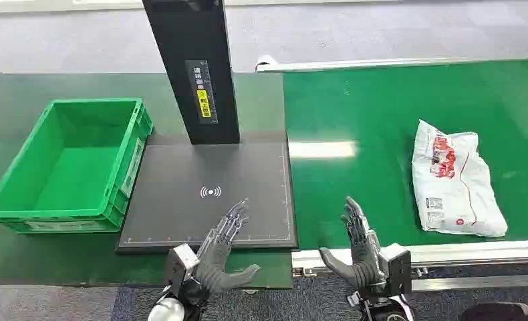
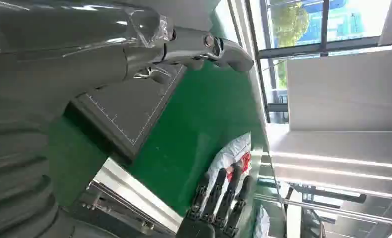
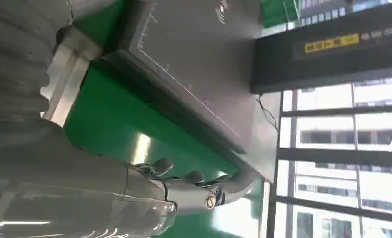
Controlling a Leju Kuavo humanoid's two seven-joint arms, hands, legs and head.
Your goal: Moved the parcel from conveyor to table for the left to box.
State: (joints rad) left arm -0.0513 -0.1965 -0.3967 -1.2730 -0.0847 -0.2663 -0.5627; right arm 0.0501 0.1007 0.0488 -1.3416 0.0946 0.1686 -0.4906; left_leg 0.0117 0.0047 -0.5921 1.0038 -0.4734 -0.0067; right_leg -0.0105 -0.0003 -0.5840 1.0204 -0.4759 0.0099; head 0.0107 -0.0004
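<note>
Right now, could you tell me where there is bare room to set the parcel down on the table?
The dark mat is bare between the black post and the left hand. The green crate is empty. The belt is bare left of the parcel.

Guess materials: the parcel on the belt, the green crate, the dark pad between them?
Parcel: looks like thin white plastic film, glossy and crinkled, with red print and a label.
Green crate: apparently rigid moulded plastic, with ribbed walls and slight sheen.
Dark pad: matte, hard-looking sheet with printed white grid lines and a wireless symbol; exact material unclear.
</note>
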